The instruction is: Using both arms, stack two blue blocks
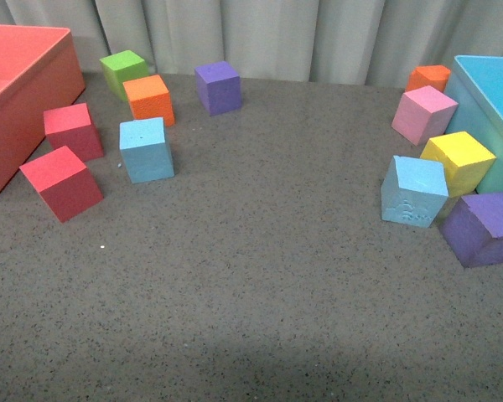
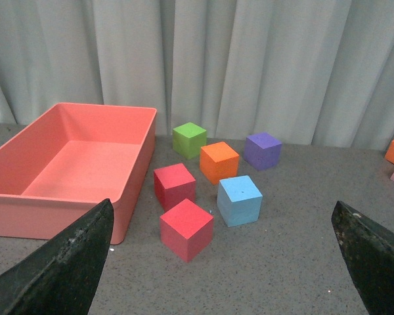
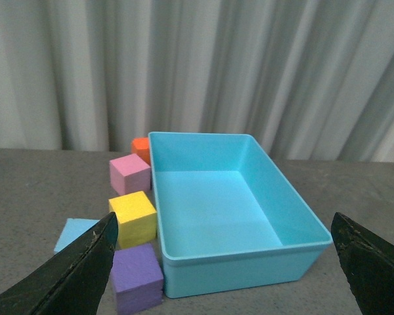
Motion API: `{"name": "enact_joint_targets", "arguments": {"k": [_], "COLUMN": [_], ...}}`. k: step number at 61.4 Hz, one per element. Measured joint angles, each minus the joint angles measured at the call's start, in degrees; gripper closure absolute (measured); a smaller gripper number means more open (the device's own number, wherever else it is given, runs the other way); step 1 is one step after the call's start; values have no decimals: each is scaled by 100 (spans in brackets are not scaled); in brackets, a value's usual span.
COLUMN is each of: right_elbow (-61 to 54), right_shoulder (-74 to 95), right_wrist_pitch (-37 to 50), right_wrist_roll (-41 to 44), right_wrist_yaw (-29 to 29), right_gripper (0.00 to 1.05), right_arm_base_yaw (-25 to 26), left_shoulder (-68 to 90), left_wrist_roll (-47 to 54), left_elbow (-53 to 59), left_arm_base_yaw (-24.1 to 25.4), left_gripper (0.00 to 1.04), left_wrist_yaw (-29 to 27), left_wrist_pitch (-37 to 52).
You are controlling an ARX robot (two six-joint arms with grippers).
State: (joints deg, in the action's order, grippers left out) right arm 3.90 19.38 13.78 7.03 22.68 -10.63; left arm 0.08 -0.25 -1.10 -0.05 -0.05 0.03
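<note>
The grey tabletop [image 1: 260, 285] carries loose foam cubes in two groups. The left blue block [image 1: 146, 149] stands upright at 10 o'clock from the tabletop's centre, apart from its neighbours. An orange cube [image 1: 148, 99] is at its 12 o'clock, the far red cube [image 1: 72, 130] at its 9 o'clock, and the near red cube [image 1: 61, 182] at its 8 o'clock. The right blue block [image 1: 413, 191] sits at 3 o'clock from centre, its near face scuffed. A yellow cube [image 1: 458, 162] is just beside it at 2 o'clock and a purple cube [image 1: 483, 227] at 4 o'clock.

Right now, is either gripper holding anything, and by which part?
Nothing. The left gripper and right gripper are both open and empty.
</note>
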Motion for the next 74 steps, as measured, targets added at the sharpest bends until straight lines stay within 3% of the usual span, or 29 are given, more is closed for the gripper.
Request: {"name": "enact_joint_targets", "arguments": {"k": [8, 15, 32, 56, 74], "right_elbow": [765, 1620, 4052, 5530, 5895], "right_shoulder": [2315, 4107, 7152, 9101, 9685], "right_wrist_pitch": [1036, 1038, -669, -1862, -1827], "right_wrist_roll": [-476, -1099, -2312, -2752, -2793], "right_wrist_yaw": [-442, -975, -1742, -1932, -2090], "right_gripper": [10, 10, 10, 10, 10], "right_arm_base_yaw": [17, 96, 223, 249, 310], "left_shoulder": [0, 0, 0, 0, 0], "left_wrist_roll": [2, 0, 0, 2, 0], "left_elbow": [0, 0, 0, 0, 0], "left_arm_base_yaw": [0, 0, 0, 0, 0], "left_gripper": [7, 7, 7, 7, 7], "left_wrist_yaw": [4, 4, 4, 4, 4], "left_wrist_pitch": [0, 0, 0, 0, 0]}}
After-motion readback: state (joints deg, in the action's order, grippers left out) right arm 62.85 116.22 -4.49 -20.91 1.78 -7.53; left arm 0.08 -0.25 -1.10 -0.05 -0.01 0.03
